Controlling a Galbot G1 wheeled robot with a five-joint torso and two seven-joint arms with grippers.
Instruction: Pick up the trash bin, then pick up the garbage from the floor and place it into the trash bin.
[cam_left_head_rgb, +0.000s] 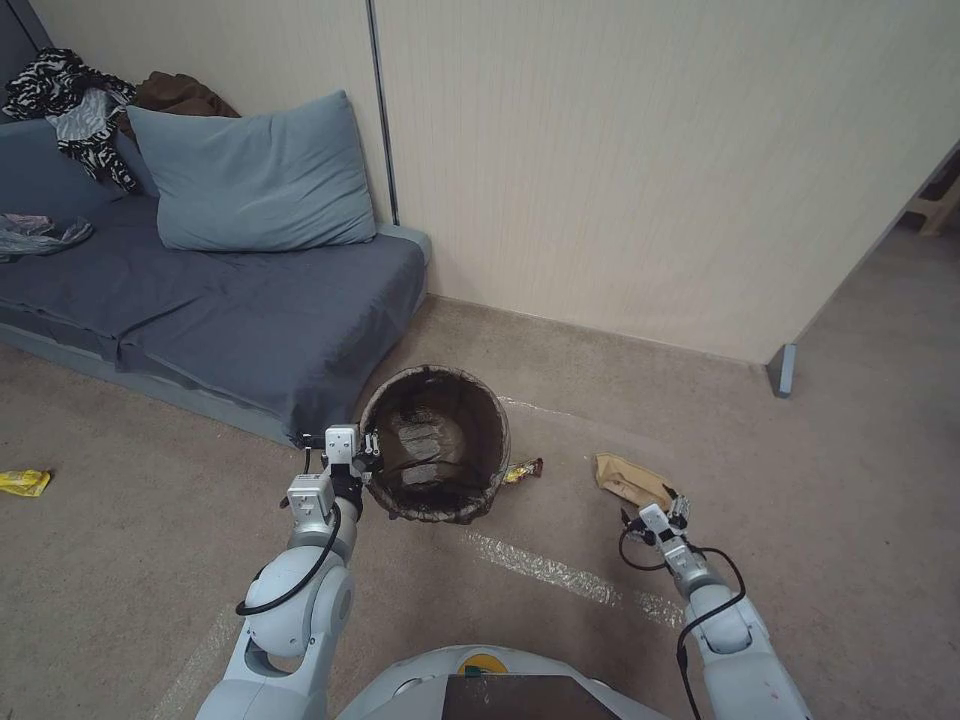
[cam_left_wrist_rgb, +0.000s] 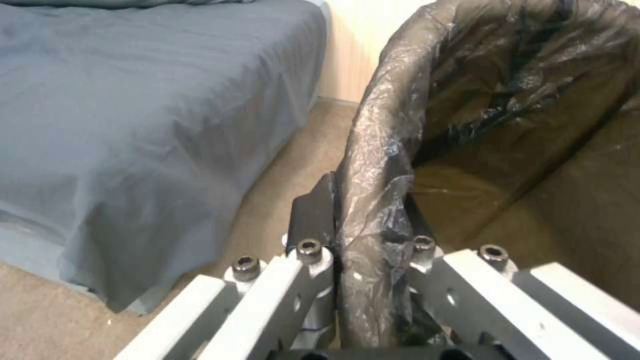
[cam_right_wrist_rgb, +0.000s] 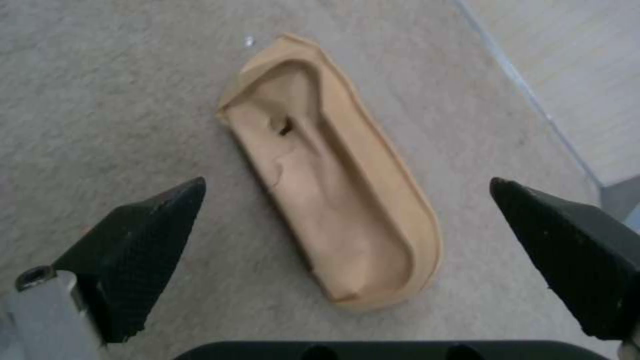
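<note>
The trash bin (cam_left_head_rgb: 437, 455), lined with a dark brown bag, hangs tilted beside the sofa's corner, its mouth facing me. My left gripper (cam_left_head_rgb: 352, 462) is shut on its rim (cam_left_wrist_rgb: 373, 210), one finger outside and one inside the liner. A tan paper bag (cam_left_head_rgb: 632, 480) lies flat on the carpet to the right. My right gripper (cam_left_head_rgb: 668, 512) hovers open just above it, and the bag (cam_right_wrist_rgb: 333, 175) lies between the two black fingertips (cam_right_wrist_rgb: 143, 240). A small red-and-yellow wrapper (cam_left_head_rgb: 523, 470) lies on the floor by the bin. A yellow snack wrapper (cam_left_head_rgb: 24, 482) lies far left.
A grey-blue sofa (cam_left_head_rgb: 200, 300) with a cushion (cam_left_head_rgb: 255, 175) and patterned clothing (cam_left_head_rgb: 70, 110) takes the left side. A beige wall (cam_left_head_rgb: 650, 170) runs behind. A partition foot (cam_left_head_rgb: 783, 370) stands at the right. Open carpet lies in front.
</note>
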